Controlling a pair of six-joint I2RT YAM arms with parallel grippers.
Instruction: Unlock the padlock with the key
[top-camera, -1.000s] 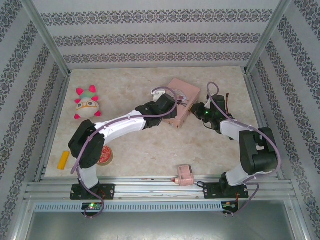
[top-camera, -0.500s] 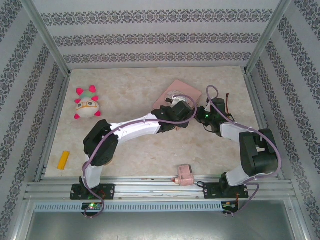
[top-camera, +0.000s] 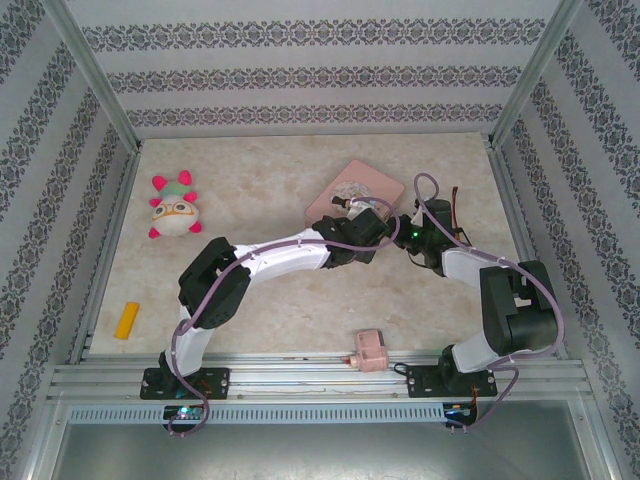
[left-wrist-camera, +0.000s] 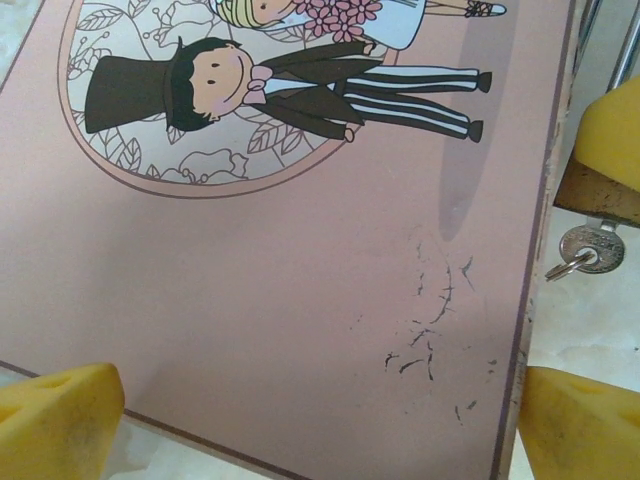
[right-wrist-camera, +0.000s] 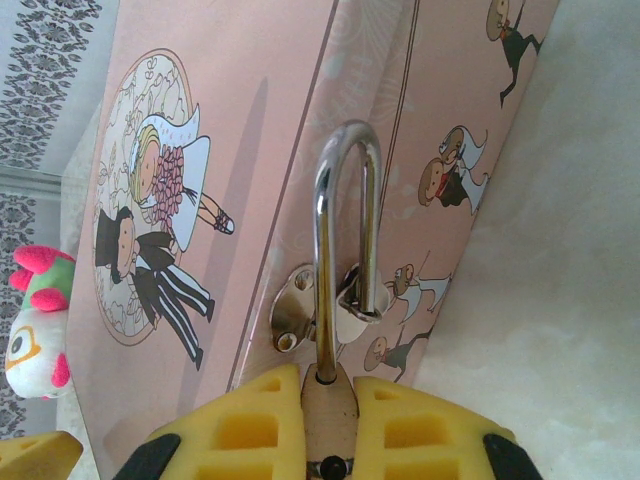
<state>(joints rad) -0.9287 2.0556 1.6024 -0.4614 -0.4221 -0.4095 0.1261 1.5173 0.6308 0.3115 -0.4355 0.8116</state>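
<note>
Right wrist view: the right gripper (right-wrist-camera: 330, 430) is clamping the padlock (right-wrist-camera: 328, 405) by its brass body at bottom centre. The silver shackle (right-wrist-camera: 322, 250) is running up through the hasp (right-wrist-camera: 298, 305) on the pink tin box (right-wrist-camera: 230, 150).
Left wrist view: the left gripper (left-wrist-camera: 320, 425) is hanging spread wide, its pads in the bottom corners, gripping nothing above the tin's lid.
Key (left-wrist-camera: 588, 248): it is sitting just under the padlock body at the right edge, apparently in the keyway, though it is too small to be sure.
Step in hand: probably the left fingers are lining up to take the key's head.
Doing it well: the left gripper is needing to shift toward the frame's right edge, pinch the flat head squarely and twist about the key's own axis while the right is bracing the body.
Risk: the ring is likely snagging a pad.
</note>
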